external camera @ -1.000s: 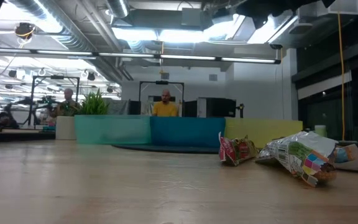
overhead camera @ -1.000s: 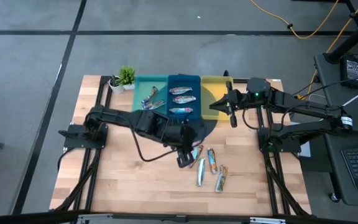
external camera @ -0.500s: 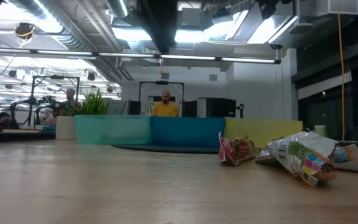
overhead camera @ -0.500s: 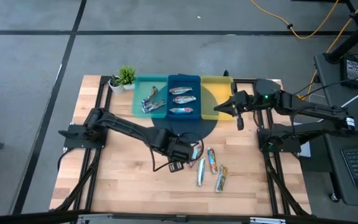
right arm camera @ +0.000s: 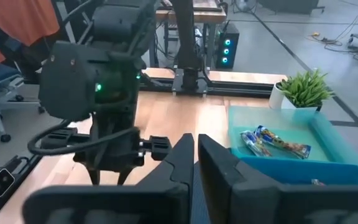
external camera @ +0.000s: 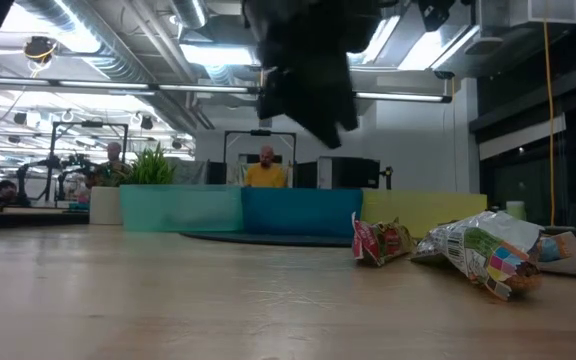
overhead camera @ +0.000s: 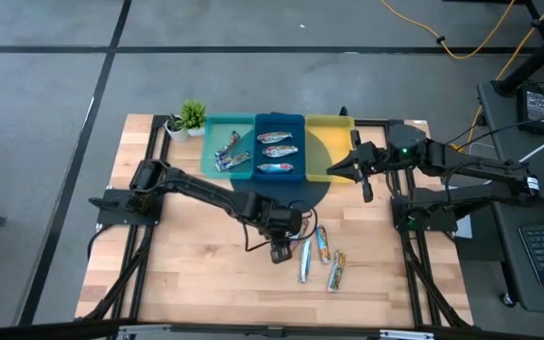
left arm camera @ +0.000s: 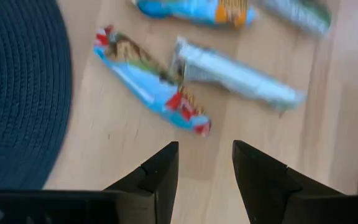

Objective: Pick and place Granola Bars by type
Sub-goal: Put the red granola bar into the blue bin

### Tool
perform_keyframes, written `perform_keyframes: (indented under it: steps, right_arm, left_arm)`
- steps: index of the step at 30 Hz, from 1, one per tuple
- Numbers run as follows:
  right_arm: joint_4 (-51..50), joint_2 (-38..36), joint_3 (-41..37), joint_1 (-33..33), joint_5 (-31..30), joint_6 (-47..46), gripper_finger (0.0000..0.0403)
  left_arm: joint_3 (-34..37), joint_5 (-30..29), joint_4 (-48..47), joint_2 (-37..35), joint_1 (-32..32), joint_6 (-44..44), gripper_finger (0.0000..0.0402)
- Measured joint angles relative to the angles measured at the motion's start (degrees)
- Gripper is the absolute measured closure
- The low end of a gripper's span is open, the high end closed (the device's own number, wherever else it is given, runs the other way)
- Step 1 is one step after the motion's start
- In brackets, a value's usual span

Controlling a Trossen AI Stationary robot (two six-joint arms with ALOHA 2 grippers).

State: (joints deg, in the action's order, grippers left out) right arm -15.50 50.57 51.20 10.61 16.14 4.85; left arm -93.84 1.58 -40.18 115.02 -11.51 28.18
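Note:
Several loose granola bars lie flat on the wooden table near its middle. A red-blue multicoloured bar [left arm camera: 151, 81] lies closest to my left gripper, and a silver bar [left arm camera: 235, 74] lies beside it [overhead camera: 305, 262]. A blue-orange bar [overhead camera: 321, 244] and one more bar [overhead camera: 335, 272] lie further right. My left gripper [overhead camera: 281, 249] hangs part open well above the table, its fingers [left arm camera: 205, 152] short of the multicoloured bar. In the low view it is a dark blur [external camera: 308, 70]. My right gripper [overhead camera: 343, 168] waits shut [right arm camera: 194, 149] over the yellow tray's right side.
Teal tray [overhead camera: 217, 125], blue tray [overhead camera: 280, 118] and yellow tray [overhead camera: 329, 120] stand side by side at the far edge; bars lie in the teal and blue ones. A small potted plant [overhead camera: 187, 117] stands left of them. A dark round mat [overhead camera: 253, 200] lies before the trays.
My left gripper has come down toward the loose bars and now shows in the low view, where it was out of view before. My right gripper has drifted a little toward the table's right edge. No bar has moved.

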Motion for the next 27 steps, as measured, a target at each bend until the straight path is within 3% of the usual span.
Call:
perform_keyframes:
  steps: [6,17,27]
  right_arm:
    - [-1.5,0.0,0.0,0.0,0.0,0.4,0.0383]
    - [-7.1,0.0,0.0,0.0,0.0,6.3,0.0383]
    - [-9.3,0.0,0.0,0.0,0.0,7.6,0.0383]
  left_arm:
    - [-0.1,-1.5,7.6,2.0,1.6,2.6,0.0249]
    - [-0.1,-0.2,13.0,9.1,3.1,5.2,0.0172]
    - [-0.3,-1.0,17.7,13.5,3.1,9.4,0.0174]
